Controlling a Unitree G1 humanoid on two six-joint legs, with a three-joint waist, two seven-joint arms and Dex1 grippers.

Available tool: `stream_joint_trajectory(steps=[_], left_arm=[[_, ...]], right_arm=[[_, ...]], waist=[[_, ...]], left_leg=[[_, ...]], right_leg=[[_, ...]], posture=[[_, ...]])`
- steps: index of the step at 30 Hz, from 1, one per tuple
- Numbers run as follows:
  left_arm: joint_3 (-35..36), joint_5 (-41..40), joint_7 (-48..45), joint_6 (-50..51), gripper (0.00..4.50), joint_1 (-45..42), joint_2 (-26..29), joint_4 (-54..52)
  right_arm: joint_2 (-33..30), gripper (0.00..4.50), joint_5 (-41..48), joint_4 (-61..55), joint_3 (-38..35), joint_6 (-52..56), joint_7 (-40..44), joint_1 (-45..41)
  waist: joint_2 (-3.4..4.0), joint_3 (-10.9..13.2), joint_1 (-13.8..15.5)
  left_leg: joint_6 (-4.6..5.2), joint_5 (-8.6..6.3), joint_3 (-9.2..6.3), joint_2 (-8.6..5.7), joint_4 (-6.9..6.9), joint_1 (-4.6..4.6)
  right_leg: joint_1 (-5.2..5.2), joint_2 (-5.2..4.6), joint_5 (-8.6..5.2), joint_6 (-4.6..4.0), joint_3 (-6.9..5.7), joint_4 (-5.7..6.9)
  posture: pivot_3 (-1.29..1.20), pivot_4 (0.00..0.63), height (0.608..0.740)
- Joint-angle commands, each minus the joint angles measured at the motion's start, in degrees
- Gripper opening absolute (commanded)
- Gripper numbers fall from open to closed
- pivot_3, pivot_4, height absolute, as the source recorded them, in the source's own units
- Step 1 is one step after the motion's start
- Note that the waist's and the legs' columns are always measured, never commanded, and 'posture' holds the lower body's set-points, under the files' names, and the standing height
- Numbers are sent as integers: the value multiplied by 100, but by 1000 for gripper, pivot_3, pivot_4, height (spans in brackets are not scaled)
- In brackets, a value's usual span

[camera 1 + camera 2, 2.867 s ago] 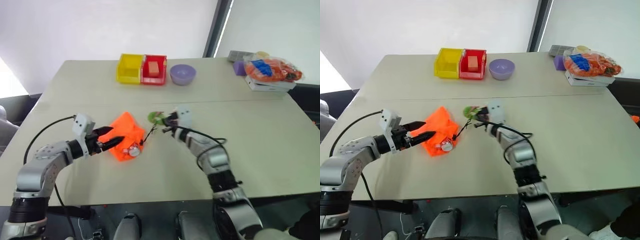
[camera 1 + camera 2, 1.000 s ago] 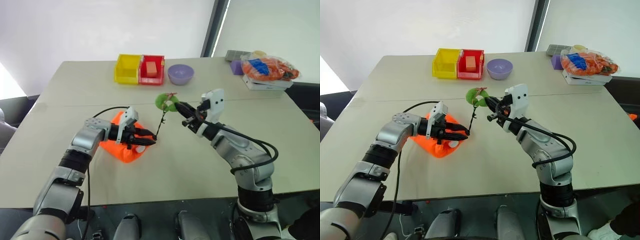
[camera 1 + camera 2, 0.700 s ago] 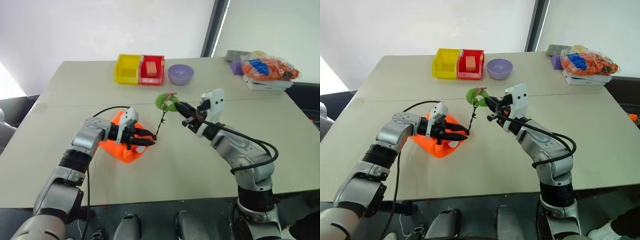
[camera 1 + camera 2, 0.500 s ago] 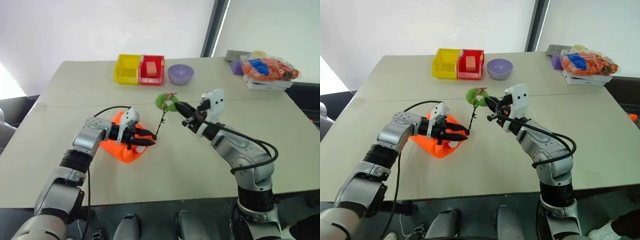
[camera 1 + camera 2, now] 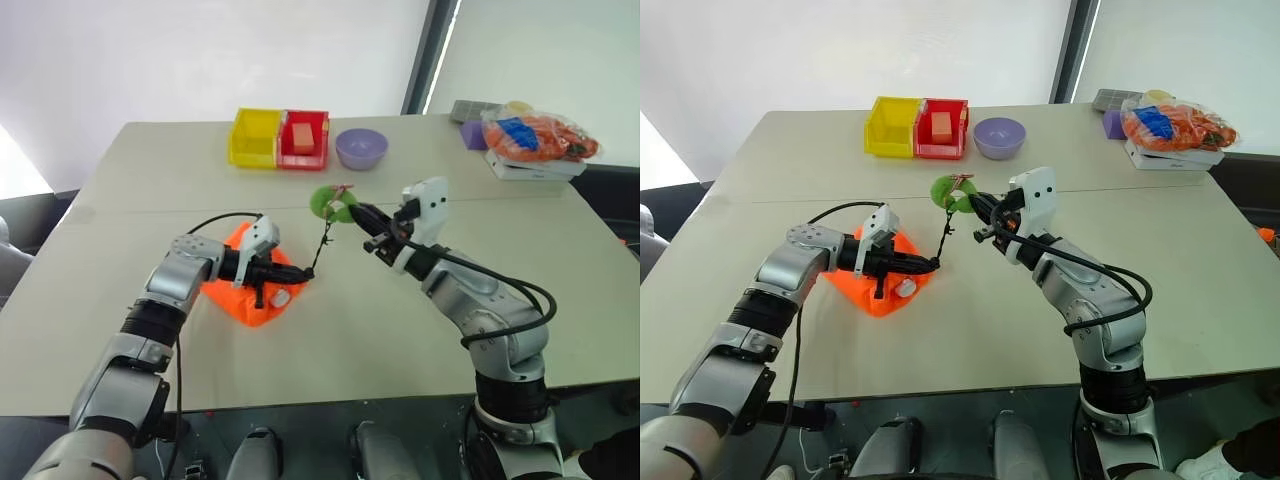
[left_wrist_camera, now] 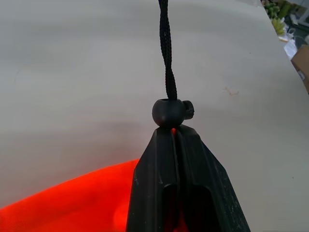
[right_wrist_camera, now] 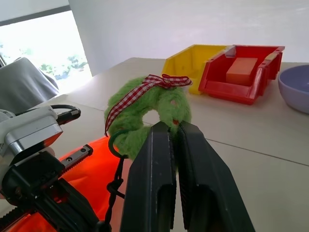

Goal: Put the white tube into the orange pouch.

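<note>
Left gripper (image 6: 175, 133) clenched at orange pouch (image 5: 240, 300) mouth | right gripper (image 7: 173, 126) clamped on green ring (image 7: 145, 108), held at pouch's 1 o'clock

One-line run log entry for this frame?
left claw: shut at cord stopper on orange pouch | right claw: shut on green ring, lifted | white tube: at pouch mouth

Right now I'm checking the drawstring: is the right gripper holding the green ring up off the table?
Yes, the right gripper is shut on the green ring, lifted above the table.

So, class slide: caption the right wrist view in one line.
Right gripper shut on the green ring above the orange pouch; bins behind.
</note>
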Motion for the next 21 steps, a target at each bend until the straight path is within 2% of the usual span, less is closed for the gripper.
stream_joint_trajectory(steps=[1, 4, 7, 9, 17, 21], left_arm=[[71, 32, -51, -109, 54, 11, 127, -97], [82, -22, -99, -17, 54, 28, 145, -125], [144, -68, -86, 18, 994, 74, 185, -289], [179, -54, 14, 6, 1911, 135, 209, -417], [356, -171, 614, 403, 1911, 725, 215, -1388], [480, -296, 1225, 715, 1911, 1086, -58, -2036]], right_arm=[[-42, 0, 31, -296, 10, -142, 11, -101], [-44, 0, 20, -288, 18, -152, 13, -96], [-39, 0, 7, -275, 26, -167, 3, -102], [-36, 0, 2, -274, 31, -177, -4, -99], [-30, 0, 3, -287, 51, -208, -36, -74], [-12, 0, 9, -266, 76, -220, -37, -82]], waist=[[0, 0, -1], [0, 0, 3], [0, 0, 3], [0, 0, 1], [0, 0, 3], [0, 0, 15]], left_leg=[[0, 0, 0, 0, 0, 0], [0, 0, -1, 0, 0, 0], [0, 0, -1, 0, 0, 0], [0, 0, -1, 0, 0, 0], [0, 0, -1, 1, 0, 1], [0, 0, -2, 1, 2, 1]], right_leg=[[0, 0, 0, 0, 0, 0], [0, 0, 0, 0, 0, 1], [0, 0, 0, 0, 0, 0], [0, 0, 0, 0, 0, 1], [0, 0, 0, 0, 0, 2], [3, -1, 0, 0, 0, 1]], posture=[[0, 150, 740], [0, 150, 740], [0, 150, 740], [0, 150, 740], [0, 150, 740], [0, 150, 740]])
